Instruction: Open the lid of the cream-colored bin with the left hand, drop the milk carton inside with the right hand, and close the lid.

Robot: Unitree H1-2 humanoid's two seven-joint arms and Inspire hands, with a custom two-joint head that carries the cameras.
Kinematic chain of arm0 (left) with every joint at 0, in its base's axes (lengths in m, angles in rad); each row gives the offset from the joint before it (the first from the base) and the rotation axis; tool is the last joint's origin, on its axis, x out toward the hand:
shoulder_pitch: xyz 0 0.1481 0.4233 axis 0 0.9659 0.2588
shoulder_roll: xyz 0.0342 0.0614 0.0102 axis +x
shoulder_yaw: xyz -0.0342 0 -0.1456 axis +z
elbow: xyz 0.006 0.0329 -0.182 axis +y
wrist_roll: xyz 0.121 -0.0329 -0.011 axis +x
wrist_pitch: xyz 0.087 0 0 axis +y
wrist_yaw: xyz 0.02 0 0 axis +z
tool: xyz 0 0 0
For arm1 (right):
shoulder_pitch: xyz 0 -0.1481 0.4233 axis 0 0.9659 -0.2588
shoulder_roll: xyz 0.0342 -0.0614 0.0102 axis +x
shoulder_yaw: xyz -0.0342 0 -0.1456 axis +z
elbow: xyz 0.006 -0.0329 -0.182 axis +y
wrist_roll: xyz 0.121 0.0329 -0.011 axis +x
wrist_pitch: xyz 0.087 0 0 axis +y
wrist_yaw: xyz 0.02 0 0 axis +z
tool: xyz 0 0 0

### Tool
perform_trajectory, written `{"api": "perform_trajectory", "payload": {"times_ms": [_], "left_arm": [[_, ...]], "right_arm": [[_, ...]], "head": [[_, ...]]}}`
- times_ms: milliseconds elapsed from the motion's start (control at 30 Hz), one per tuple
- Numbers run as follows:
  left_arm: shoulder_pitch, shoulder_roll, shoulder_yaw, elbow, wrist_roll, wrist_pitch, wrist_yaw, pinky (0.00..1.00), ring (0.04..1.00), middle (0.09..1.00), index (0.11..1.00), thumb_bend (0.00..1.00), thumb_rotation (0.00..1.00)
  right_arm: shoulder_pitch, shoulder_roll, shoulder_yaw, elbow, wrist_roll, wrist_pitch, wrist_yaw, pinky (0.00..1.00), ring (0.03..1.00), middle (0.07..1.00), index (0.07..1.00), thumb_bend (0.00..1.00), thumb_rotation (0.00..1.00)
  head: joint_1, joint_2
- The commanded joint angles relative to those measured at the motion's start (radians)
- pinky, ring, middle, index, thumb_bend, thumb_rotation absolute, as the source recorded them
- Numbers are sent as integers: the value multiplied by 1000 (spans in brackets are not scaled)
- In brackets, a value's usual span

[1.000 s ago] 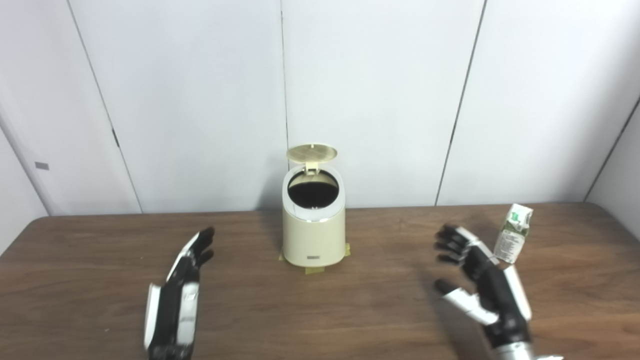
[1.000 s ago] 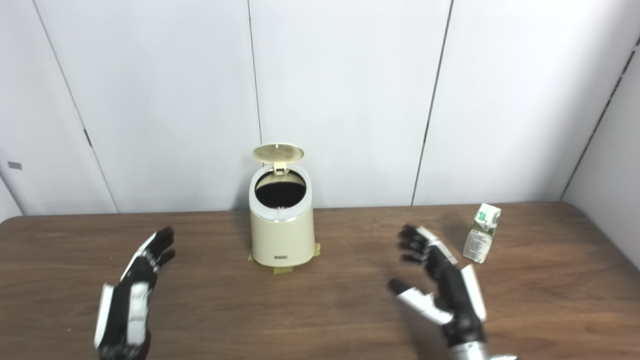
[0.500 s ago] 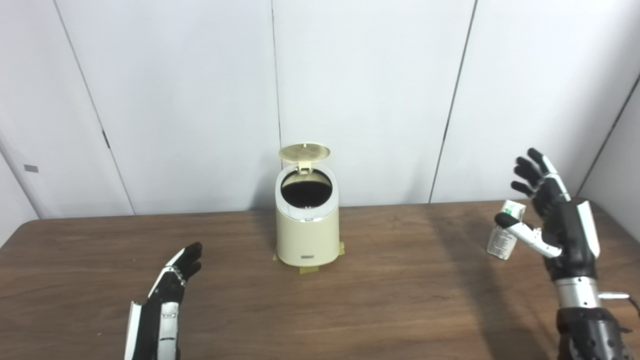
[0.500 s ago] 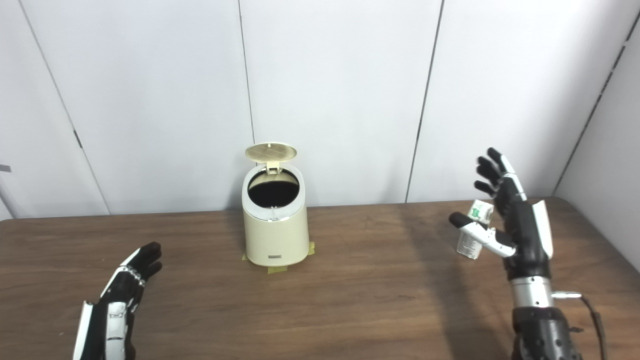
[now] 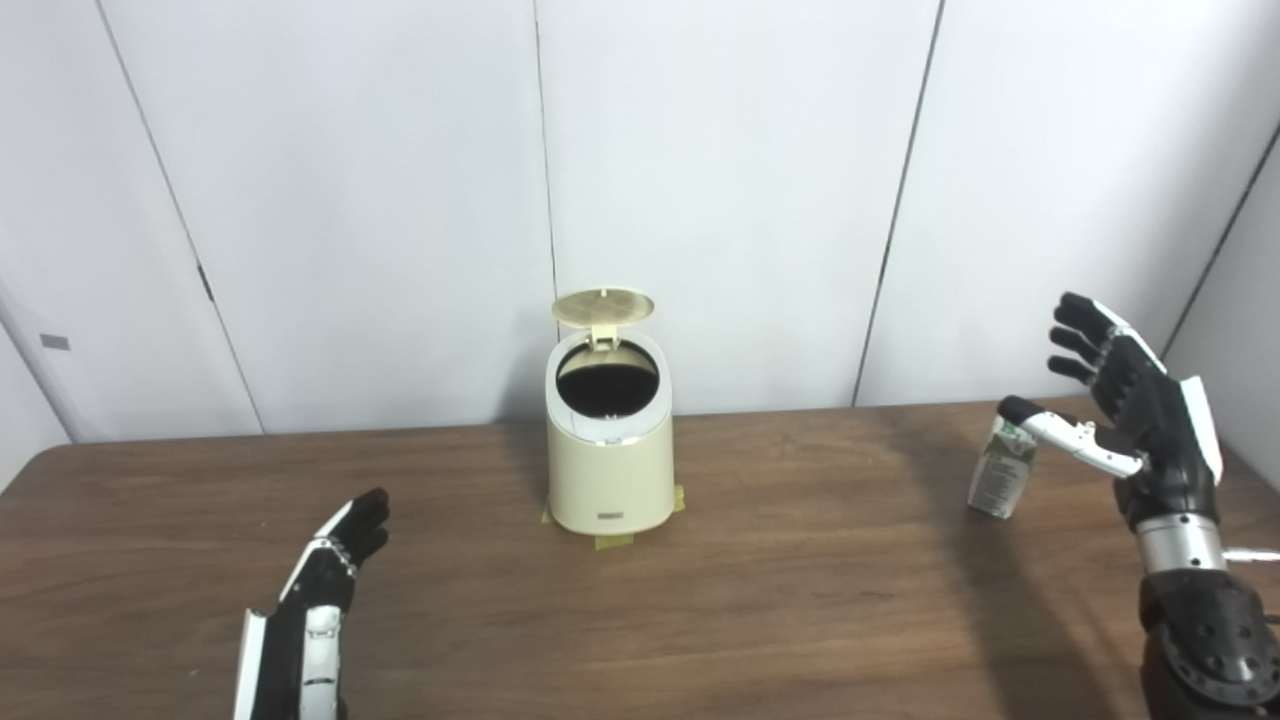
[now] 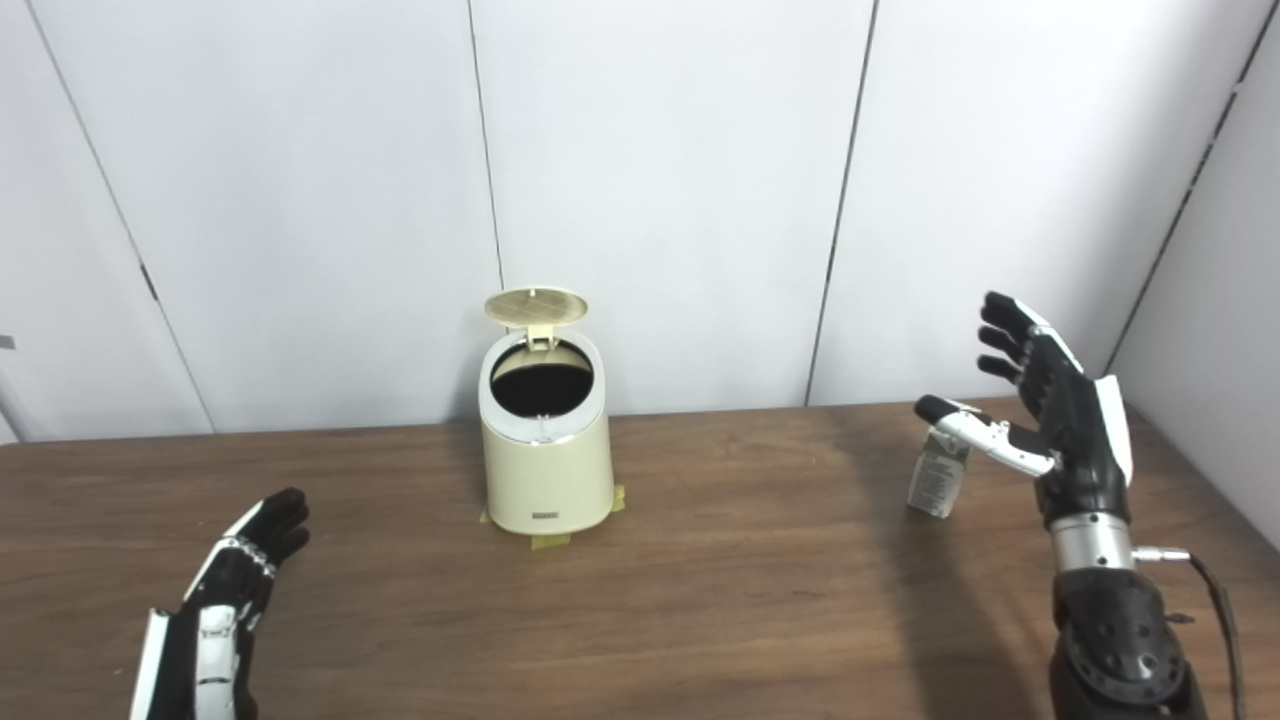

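The cream-colored bin (image 5: 608, 470) stands at the back middle of the table, its round lid (image 5: 602, 308) tipped up and its dark inside showing. A small green and white milk carton (image 5: 1001, 470) stands upright at the right. My right hand (image 5: 1140, 420) is raised beside and above the carton, open, fingers spread, thumb reaching over the carton's top; I cannot tell whether it touches. Low at the left, my left hand (image 5: 320, 590) lies open with its fingers straight, well apart from the bin.
Yellow tape (image 5: 612, 541) marks the bin's base on the brown wooden table (image 5: 800, 620). White wall panels (image 5: 720, 180) rise right behind the table's far edge. The table's right edge (image 6: 1240, 510) runs close to the right arm.
The right hand rose higher and swung right to the carton, then drifted a little further right. The left hand drew back toward the bottom edge. The camera shifted slightly.
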Motion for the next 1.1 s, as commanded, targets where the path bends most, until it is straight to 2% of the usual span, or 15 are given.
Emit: {"api": "perform_trajectory", "payload": {"times_ms": [0,100,133,233,433,533,700,867,1067], "left_arm": [[12,12,7,22,25,-45,-4,858,870,859,827,436,938],[8,13,11,27,30,-42,-3,846,863,854,822,421,921],[6,14,13,29,34,-43,-2,851,866,856,824,427,917],[6,14,20,32,49,-40,5,860,869,855,827,451,909],[7,22,33,20,70,-35,8,829,860,854,834,399,869],[10,32,34,16,68,-32,-3,854,872,865,840,376,896],[10,35,39,29,74,-50,-1,841,855,851,832,404,848],[11,42,40,31,92,-55,4,833,855,851,831,412,821],[12,45,39,31,104,-55,9,802,838,835,816,395,759]], "right_arm": [[-50,-37,-7,27,-24,-66,-19,797,843,860,845,905,352],[-64,-43,-7,114,-22,-111,-20,814,856,876,866,865,334],[-69,-47,-6,147,-16,-131,-14,848,873,889,882,869,331],[-90,-61,1,254,-19,-199,-10,853,864,871,878,909,360],[-107,-53,9,318,-9,-199,-2,818,850,858,881,964,355],[-109,-56,23,337,-28,-177,-5,841,864,867,905,998,410],[-111,-52,36,372,-34,-183,-12,828,862,875,907,1000,377],[-139,-60,42,465,-16,-233,4,814,844,830,906,971,339],[-164,-63,50,510,-16,-233,4,801,807,788,877,971,332]], "head": [[-10,1],[-19,3],[-20,3],[-26,4],[-66,8],[-73,6],[-64,5],[-61,7],[-54,9]]}}
